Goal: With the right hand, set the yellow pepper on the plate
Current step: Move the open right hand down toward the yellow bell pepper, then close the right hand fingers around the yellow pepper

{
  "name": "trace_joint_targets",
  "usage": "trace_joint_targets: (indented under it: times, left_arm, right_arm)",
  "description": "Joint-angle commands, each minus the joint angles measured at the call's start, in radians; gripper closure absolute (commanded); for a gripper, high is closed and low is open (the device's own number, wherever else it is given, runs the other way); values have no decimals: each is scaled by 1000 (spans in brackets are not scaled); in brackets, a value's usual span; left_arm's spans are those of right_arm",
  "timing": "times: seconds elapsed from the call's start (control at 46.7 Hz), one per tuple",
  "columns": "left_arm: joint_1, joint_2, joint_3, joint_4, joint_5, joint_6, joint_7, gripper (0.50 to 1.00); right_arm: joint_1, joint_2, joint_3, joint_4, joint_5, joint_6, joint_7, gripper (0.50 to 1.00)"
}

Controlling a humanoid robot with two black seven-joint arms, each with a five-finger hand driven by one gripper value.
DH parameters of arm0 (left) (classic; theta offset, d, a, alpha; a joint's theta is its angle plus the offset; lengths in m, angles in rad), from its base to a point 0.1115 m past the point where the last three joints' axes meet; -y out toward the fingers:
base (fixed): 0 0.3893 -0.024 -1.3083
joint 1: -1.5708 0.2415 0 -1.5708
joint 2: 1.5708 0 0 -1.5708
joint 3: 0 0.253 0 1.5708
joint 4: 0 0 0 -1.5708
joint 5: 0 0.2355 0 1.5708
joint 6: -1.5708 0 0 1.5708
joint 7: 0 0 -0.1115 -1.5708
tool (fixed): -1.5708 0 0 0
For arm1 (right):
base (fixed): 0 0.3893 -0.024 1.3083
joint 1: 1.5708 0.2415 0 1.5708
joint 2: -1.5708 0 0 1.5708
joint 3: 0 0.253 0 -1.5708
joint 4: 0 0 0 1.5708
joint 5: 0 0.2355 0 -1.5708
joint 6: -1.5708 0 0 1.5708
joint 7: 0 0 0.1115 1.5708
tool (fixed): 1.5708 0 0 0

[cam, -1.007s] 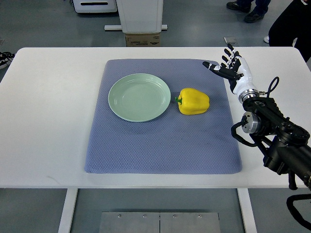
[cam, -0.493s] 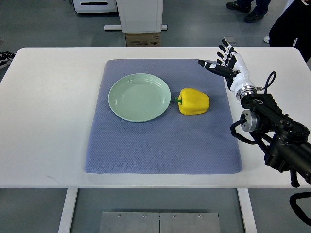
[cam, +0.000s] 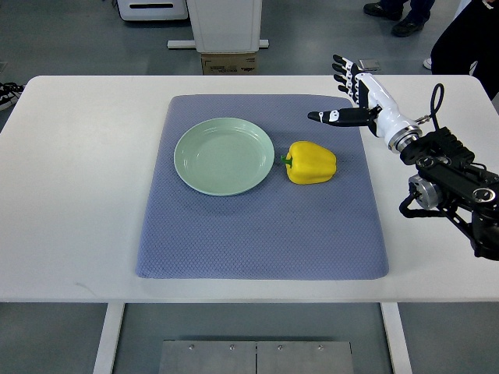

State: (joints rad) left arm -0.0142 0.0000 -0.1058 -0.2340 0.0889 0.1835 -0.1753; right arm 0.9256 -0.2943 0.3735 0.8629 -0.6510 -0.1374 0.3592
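Observation:
A yellow pepper [cam: 311, 163] with a green stem lies on its side on a blue-grey mat [cam: 261, 226], just right of a pale green plate [cam: 224, 156]. The plate holds nothing. My right hand [cam: 340, 92] is open, fingers spread, thumb pointing left. It hovers over the mat's far right corner, behind and slightly right of the pepper, apart from it. The left arm does not show.
The mat lies on a white table [cam: 78, 179]. My right arm's black joints [cam: 452, 183] sit over the table's right edge. A person's dark legs and shoes [cam: 437, 23] stand beyond the far right. A white pedestal and cardboard box [cam: 228, 62] stand behind the table.
My right hand has moved left and a little farther back, coming over the mat's corner, and has turned so the thumb points left toward the pepper. The pepper and plate have not moved.

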Motion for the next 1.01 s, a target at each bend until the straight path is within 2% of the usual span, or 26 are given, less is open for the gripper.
trace_joint_targets:
  times: [0.0, 0.386, 0.514, 0.75, 0.986]
  left_arm:
    - [0, 0, 0, -1, 0, -1, 0, 500]
    - [0, 0, 0, -1, 0, -1, 0, 500]
    - [0, 0, 0, 1, 0, -1, 0, 500]
    - [0, 0, 0, -1, 0, 1, 0, 500]
    - [0, 0, 0, -1, 0, 1, 0, 500]
  right_arm:
    - [13, -17, -54, 13, -65, 1, 35, 505]
    - [96, -62, -252, 34, -160, 10, 70, 505]
    - [122, -78, -329, 34, -197, 45, 99, 505]
    - [163, -78, -412, 31, -208, 85, 99, 505]
    - [165, -68, -465, 19, -214, 87, 89, 505]
